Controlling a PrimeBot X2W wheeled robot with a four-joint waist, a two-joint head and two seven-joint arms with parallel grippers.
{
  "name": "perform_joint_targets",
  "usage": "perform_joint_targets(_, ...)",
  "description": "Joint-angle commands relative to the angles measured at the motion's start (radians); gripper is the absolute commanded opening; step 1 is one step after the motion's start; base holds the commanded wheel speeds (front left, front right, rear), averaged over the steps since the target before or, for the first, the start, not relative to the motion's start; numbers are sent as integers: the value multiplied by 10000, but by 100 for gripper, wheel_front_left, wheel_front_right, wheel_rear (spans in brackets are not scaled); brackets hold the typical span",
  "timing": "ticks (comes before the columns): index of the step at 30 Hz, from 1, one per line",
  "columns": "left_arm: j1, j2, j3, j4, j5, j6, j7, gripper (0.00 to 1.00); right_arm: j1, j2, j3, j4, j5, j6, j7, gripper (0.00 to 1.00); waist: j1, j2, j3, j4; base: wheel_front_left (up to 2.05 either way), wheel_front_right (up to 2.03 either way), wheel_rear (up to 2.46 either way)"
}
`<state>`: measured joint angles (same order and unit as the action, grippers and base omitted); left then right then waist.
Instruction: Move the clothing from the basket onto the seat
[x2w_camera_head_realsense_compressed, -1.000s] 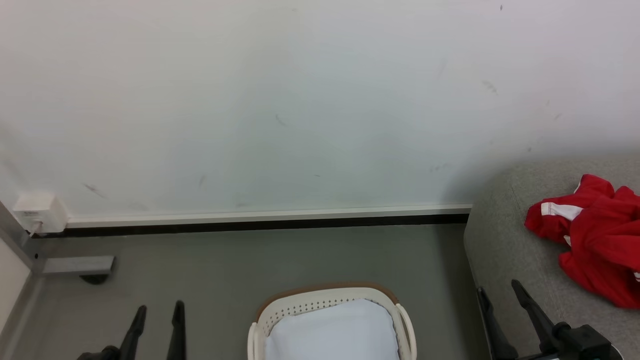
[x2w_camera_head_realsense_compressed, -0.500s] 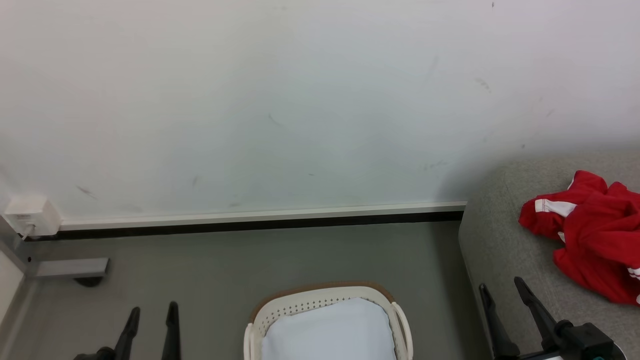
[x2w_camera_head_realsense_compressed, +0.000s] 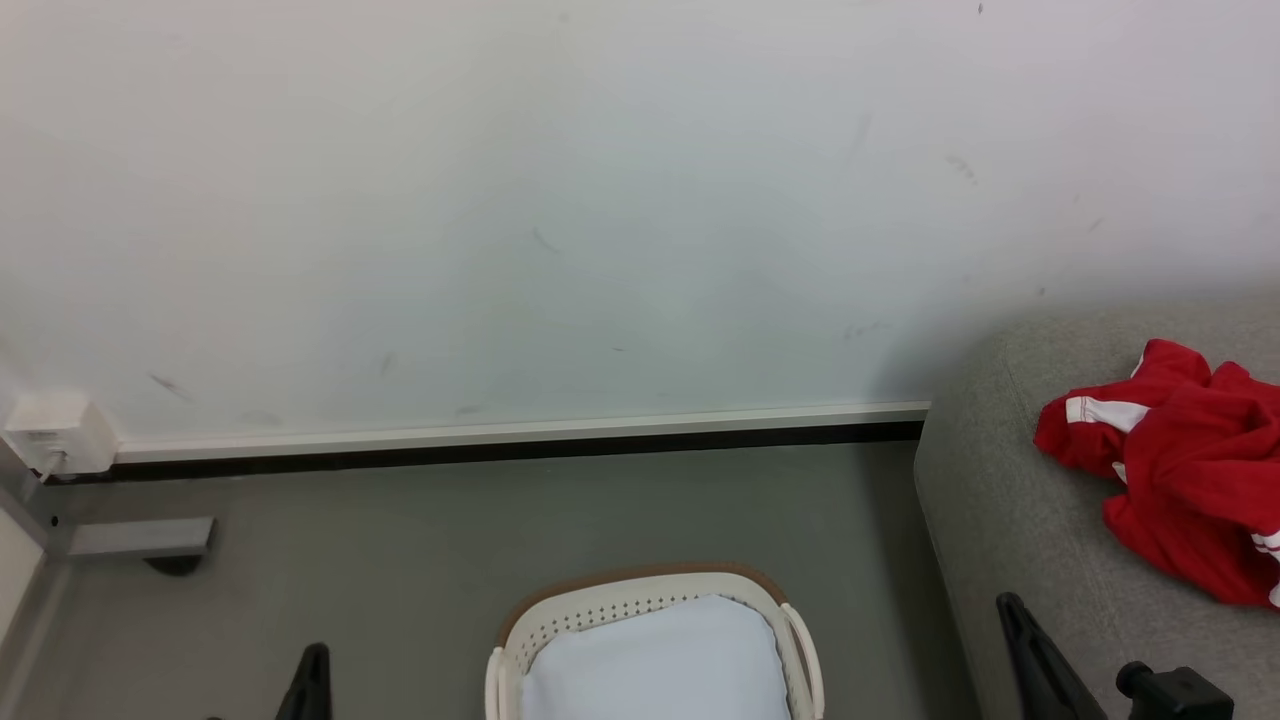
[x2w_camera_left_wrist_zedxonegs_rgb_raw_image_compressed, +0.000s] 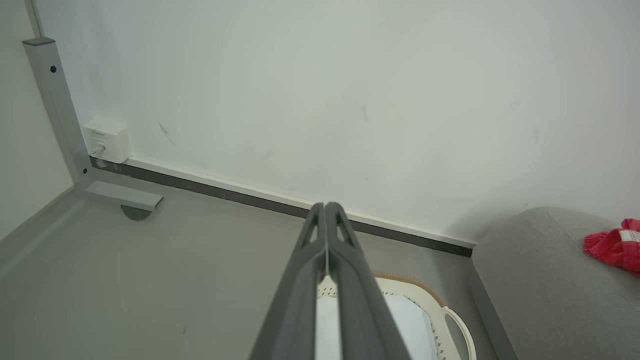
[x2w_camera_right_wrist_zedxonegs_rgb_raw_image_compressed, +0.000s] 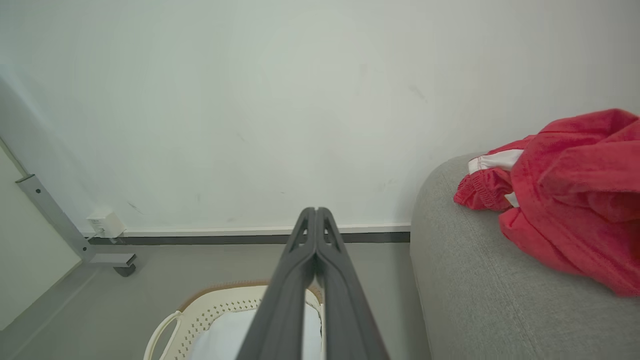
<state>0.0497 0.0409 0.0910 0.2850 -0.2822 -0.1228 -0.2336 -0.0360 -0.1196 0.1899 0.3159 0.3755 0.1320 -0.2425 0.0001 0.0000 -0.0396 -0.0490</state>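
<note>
red clothing (x2w_camera_head_realsense_compressed: 1190, 480), grey seat (x2w_camera_head_realsense_compressed: 1000, 520)

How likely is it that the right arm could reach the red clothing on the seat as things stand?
Probably yes: the right gripper, shut, is by the edge of the seat, and the clothing lies uncovered on top with nothing between them.

Crumpled red clothing (x2w_camera_head_realsense_compressed: 1190, 480) on grey seat (x2w_camera_head_realsense_compressed: 1000, 520); white basket (x2w_camera_head_realsense_compressed: 640, 610) alongside.

I note my left hand (x2w_camera_left_wrist_zedxonegs_rgb_raw_image_compressed: 326, 209) has two long, matte dark grey fingers (x2w_camera_left_wrist_zedxonegs_rgb_raw_image_compressed: 297, 300), broad at the root and tapering to narrow tips, with slotted triangular cut-outs near each tip. My right hand (x2w_camera_right_wrist_zedxonegs_rgb_raw_image_compressed: 316, 212) is of identical pattern, with a black rounded fitting (x2w_camera_head_realsense_compressed: 1170, 690) at its base.
</note>
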Motion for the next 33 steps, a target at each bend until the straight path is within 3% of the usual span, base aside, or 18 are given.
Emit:
perform_joint_targets(1,-264,50,81,-120,-476,-6,117,0,-174,7,-132,-200,452,-1,98,0,-1,0,5,10,0,0,0)
perform_joint_targets(33,-769,80,88,-329,-5413,-11,1347,0,-459,162,-1131,-383,5111,-7,1324,0,-1,0,106,135,0,0,0)
